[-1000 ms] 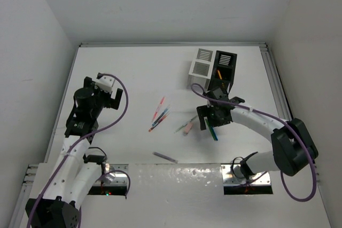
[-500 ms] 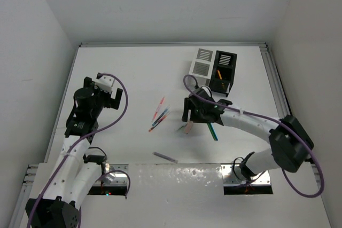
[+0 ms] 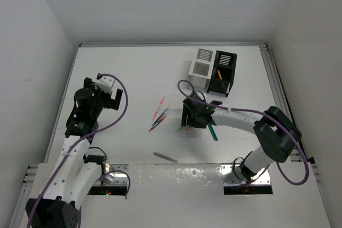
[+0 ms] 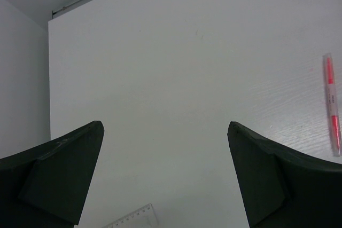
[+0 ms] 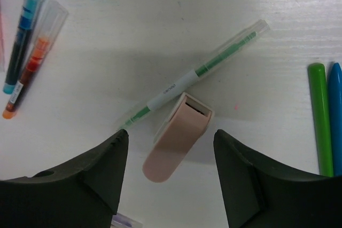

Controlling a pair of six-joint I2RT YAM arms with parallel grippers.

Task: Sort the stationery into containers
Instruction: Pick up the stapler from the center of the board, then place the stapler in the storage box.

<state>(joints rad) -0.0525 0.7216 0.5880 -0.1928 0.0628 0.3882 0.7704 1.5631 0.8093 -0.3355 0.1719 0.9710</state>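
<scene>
The pink eraser [image 5: 178,137] lies flat on the white table [image 3: 123,73], near the middle. It is a little way in front of the white box [image 3: 201,68] and the black box [image 3: 223,72]. In the right wrist view its long side slants. The round end points down-left, and the square end points up-right, just by a green pen [image 5: 197,70] that slants the same way. The right gripper [image 5: 171,153] sits over the eraser with its jaws open, one on each side, not touching it. The left gripper [image 4: 165,185] is wide open and holds nothing. Plain white walls [image 3: 160,4] stand around the table.

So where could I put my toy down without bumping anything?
The table is bare along the far side, from the left gripper across to the white box. It's crowded by the right gripper: pens and the pink eraser lie close together.
</scene>
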